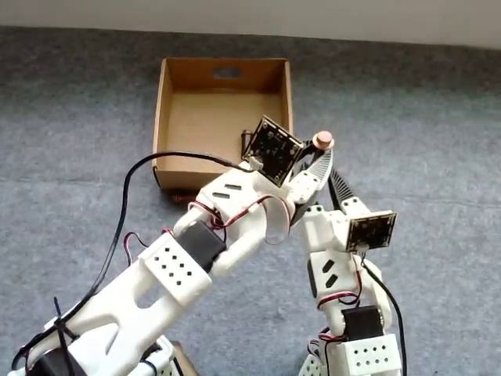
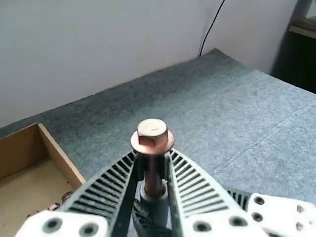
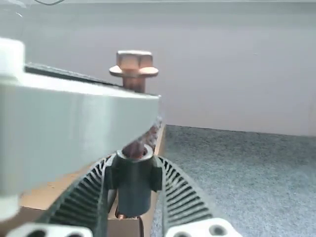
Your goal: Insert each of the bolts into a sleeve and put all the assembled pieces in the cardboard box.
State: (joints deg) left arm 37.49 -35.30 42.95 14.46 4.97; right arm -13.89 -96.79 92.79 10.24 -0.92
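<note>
A copper bolt (image 2: 152, 136) stands upright between the fingers of my left gripper (image 2: 153, 160), which is shut on its shaft just under the flanged head. The bolt's lower end sits in the mouth of a dark sleeve (image 3: 132, 180), and my right gripper (image 3: 133, 170) is shut on that sleeve. One pale finger (image 3: 79, 106) of the left gripper crosses in front of the bolt (image 3: 133, 66) in the right wrist view. From above, the bolt head (image 1: 322, 141) hovers just right of the cardboard box (image 1: 168, 117), above the carpet.
Grey carpet (image 1: 423, 117) covers the table on all sides of the box. A few small metal pieces (image 2: 55, 203) lie on the box floor near its wall (image 2: 57, 153). Both arms crowd together at the box's near right corner. A black cable (image 1: 125, 204) trails left.
</note>
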